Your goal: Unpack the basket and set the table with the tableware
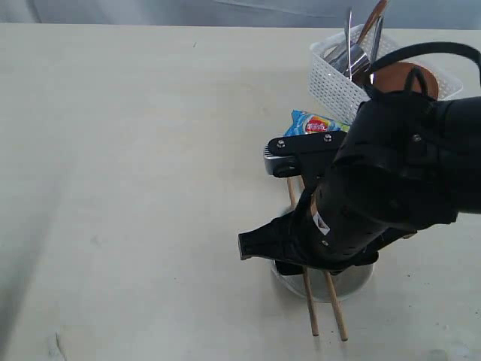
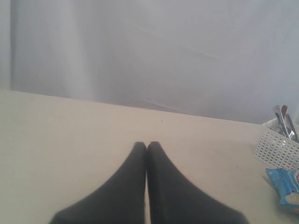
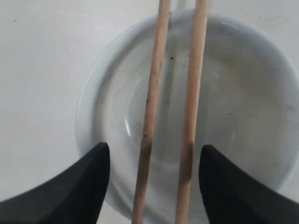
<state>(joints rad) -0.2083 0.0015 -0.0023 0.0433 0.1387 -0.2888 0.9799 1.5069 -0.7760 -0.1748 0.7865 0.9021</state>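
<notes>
Right wrist view: the chopsticks (image 3: 149,116) lie side by side across the white bowl (image 3: 261,93), which sits near the worktop's (image 1: 135,150) near edge, right of the middle. The right jaws stand spread on either side of them, grasping nothing; the left jaws are clenched and empty. The chopsticks are still to be laid on the table. Next the right jaws (image 1: 406,165) should close on them to pick them up; the basket (image 1: 331,83) is at the far right corner, where the plate (image 1: 402,75), cup (image 1: 355,59) and cutlery (image 1: 349,34) wait.
</notes>
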